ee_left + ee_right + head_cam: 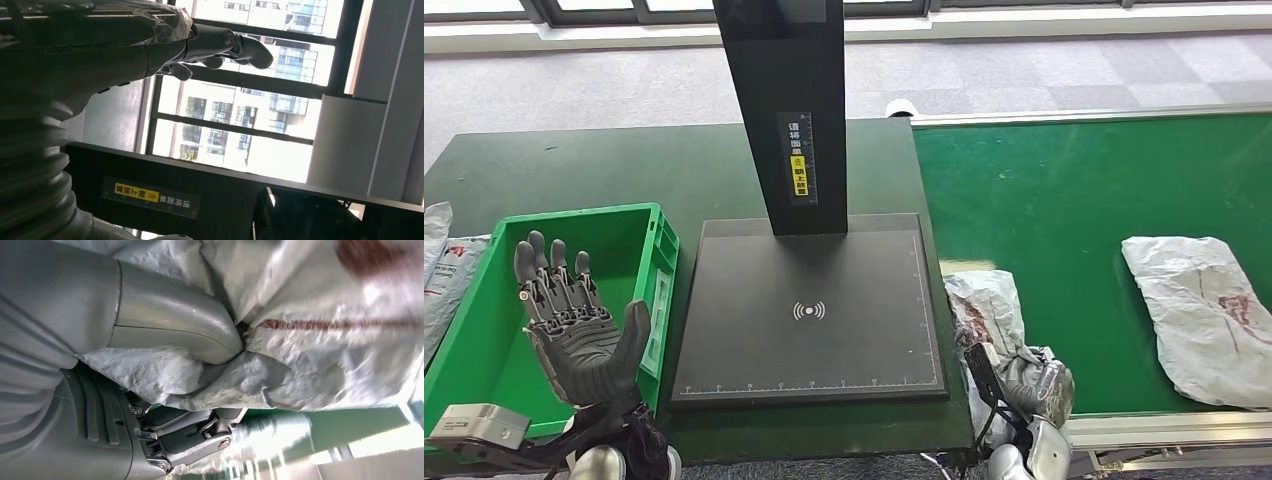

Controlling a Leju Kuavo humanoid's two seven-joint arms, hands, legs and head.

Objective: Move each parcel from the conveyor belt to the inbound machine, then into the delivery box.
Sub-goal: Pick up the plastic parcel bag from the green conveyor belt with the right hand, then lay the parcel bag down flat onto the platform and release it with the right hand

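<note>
Nearest, the right hand [1036, 385] grips a crumpled grey parcel [986, 312] at the conveyor belt's [1064, 200] near edge, beside the inbound machine's black plate [809, 310]. Raised over the green delivery box [484, 330], the left hand [574, 325] is spread and holds nothing. Farther right lies a second parcel [1204, 315].

A parcel-sorting station indoors: green conveyor belt [1074, 190], scanning machine [809, 310], green box [664, 240], carpeted floor [574, 85], large windows [250, 130].
</note>
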